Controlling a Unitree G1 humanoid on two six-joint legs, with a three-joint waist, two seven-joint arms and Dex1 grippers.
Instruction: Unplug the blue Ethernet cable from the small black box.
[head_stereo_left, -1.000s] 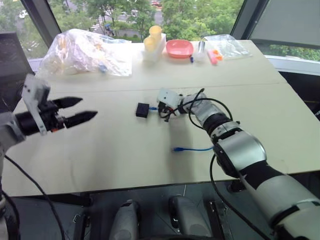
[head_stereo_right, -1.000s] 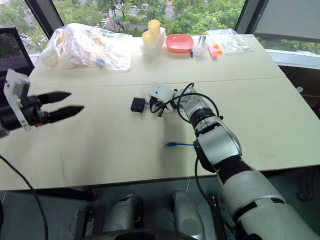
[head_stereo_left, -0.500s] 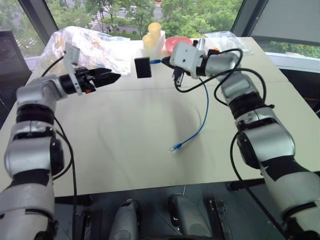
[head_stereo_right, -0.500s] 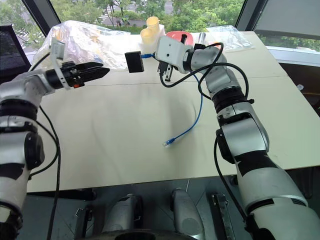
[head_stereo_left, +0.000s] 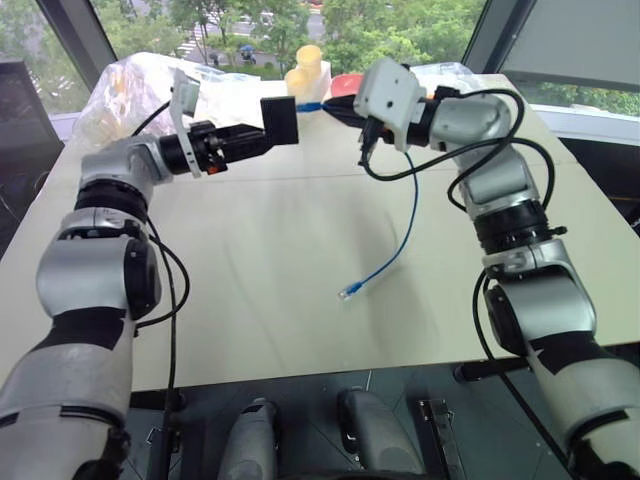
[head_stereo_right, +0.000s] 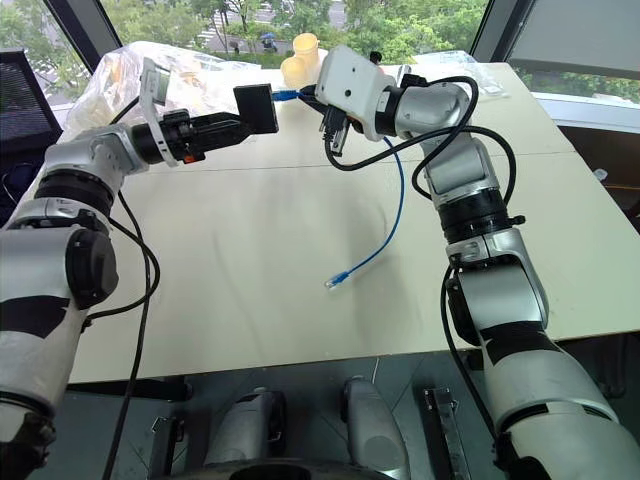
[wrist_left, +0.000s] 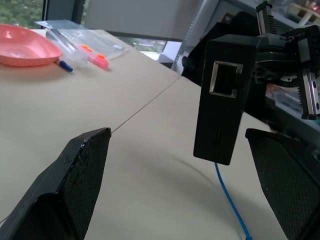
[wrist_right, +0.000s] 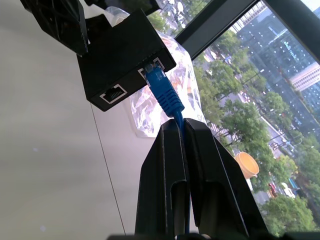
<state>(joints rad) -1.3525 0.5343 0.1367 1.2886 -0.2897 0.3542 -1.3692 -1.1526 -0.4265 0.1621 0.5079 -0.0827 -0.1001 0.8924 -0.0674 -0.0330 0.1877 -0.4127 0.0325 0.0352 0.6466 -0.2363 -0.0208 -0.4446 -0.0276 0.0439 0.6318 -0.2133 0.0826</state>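
The small black box (head_stereo_left: 280, 120) hangs in the air above the far part of the table, with one empty port facing my left wrist camera. The blue Ethernet cable (head_stereo_left: 403, 225) is plugged into the box (wrist_right: 120, 65) by its blue plug (wrist_right: 162, 87). My right gripper (wrist_right: 176, 126) is shut on the cable just behind that plug. From there the cord drops to the table, where its free plug (head_stereo_left: 348, 293) lies. My left gripper (wrist_left: 177, 135) stands open, its fingers (head_stereo_left: 240, 140) reaching the box's left side, with the box (wrist_left: 222, 100) between and just beyond the tips.
Along the table's far edge stand crumpled clear plastic bags (head_stereo_left: 150, 95), stacked yellow cups (head_stereo_left: 305, 70), a pink dish (wrist_left: 22, 45) and bagged markers (wrist_left: 87, 50). The pale tabletop (head_stereo_left: 250, 260) spreads below both arms.
My right gripper has lifted the cable and the box off the table, almost straight up. My left arm has swung in from the left until its open fingers reach the box.
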